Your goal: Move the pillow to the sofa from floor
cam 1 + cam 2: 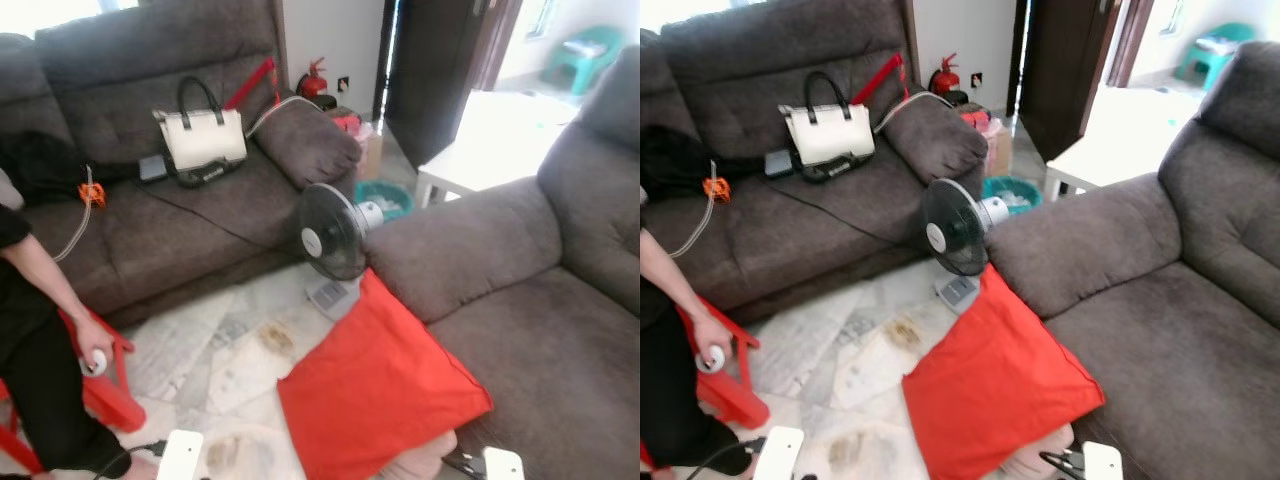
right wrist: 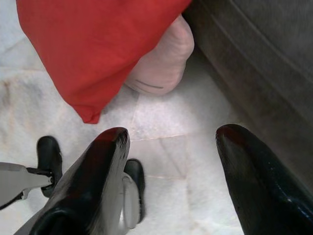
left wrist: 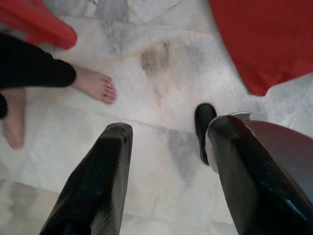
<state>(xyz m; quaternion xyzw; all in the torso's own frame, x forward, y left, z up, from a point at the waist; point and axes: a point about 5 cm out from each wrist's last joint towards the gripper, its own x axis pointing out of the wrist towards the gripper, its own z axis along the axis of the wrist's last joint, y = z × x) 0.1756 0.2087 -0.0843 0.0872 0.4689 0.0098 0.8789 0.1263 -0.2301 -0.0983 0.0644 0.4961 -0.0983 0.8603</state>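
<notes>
A large red pillow (image 1: 375,385) lies on the marble floor, tilted up against the front of the grey sofa (image 1: 540,330) on the right. A pale pink cushion (image 2: 161,63) pokes out from under its lower edge. My right gripper (image 2: 173,134) hangs open well above the floor, a short way from the red pillow's corner (image 2: 90,115) and close to the sofa base. My left gripper (image 3: 168,129) is open too, over bare floor, with the red pillow's edge (image 3: 264,44) further off. Nothing is between either pair of fingers.
A standing fan (image 1: 330,235) is on the floor right behind the pillow, at the sofa arm. A person (image 1: 40,340) sits at the left on a red stool (image 1: 105,390), one bare foot (image 3: 95,84) near my left gripper. A second sofa (image 1: 170,220) at the back holds a white handbag (image 1: 200,140).
</notes>
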